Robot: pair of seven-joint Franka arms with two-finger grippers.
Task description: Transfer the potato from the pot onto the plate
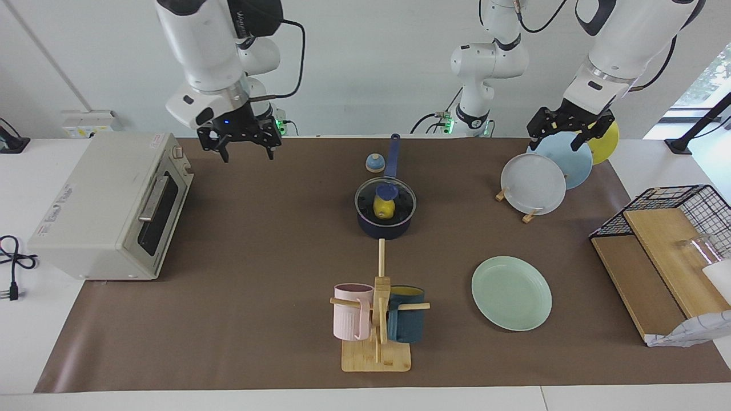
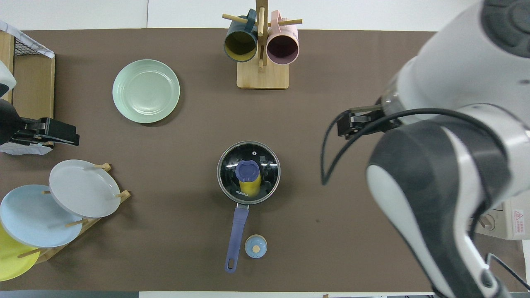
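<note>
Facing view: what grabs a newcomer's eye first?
The bright yellow potato under the glass lid of the navy pot at mid-table. Next, the mint-green plate, farther from the robots toward the left arm's end. Both arms are raised: the right gripper open by the toaster oven, the left gripper over the plate rack.

A toaster oven (image 1: 108,208), 2 mugs on a wooden rack (image 1: 377,319), 3 racked plates (image 1: 534,184), a wire basket (image 1: 679,208).
</note>
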